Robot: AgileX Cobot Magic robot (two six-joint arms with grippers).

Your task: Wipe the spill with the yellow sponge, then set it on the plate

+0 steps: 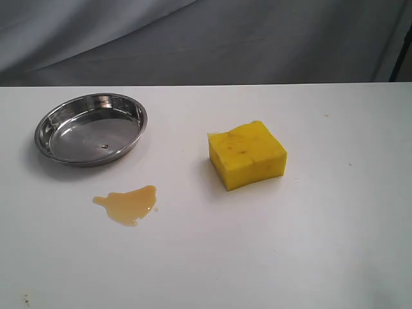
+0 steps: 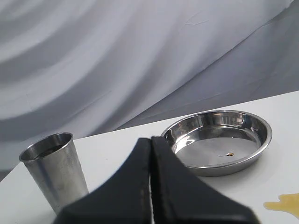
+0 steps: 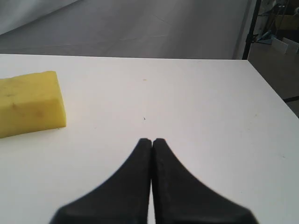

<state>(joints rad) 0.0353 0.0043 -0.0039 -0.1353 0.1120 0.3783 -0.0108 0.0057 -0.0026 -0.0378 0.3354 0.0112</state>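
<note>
The yellow sponge (image 1: 247, 154) rests on the white table right of centre, and the right wrist view catches it too (image 3: 29, 102). An amber spill (image 1: 126, 203) lies in front of the steel plate (image 1: 90, 128); a corner of the spill (image 2: 284, 202) shows in the left wrist view, beside the plate (image 2: 219, 141). A small brown speck lies in the plate. My left gripper (image 2: 151, 138) is shut and holds nothing, apart from the plate. My right gripper (image 3: 152, 140) is shut and holds nothing, off to one side of the sponge. Neither gripper appears in the exterior view.
A steel cup (image 2: 55, 171) stands upright on the table close to my left gripper, on the side away from the plate. A grey cloth backdrop (image 1: 206, 38) hangs behind the table. The table's edge (image 3: 271, 88) and a dark stand beyond it show in the right wrist view.
</note>
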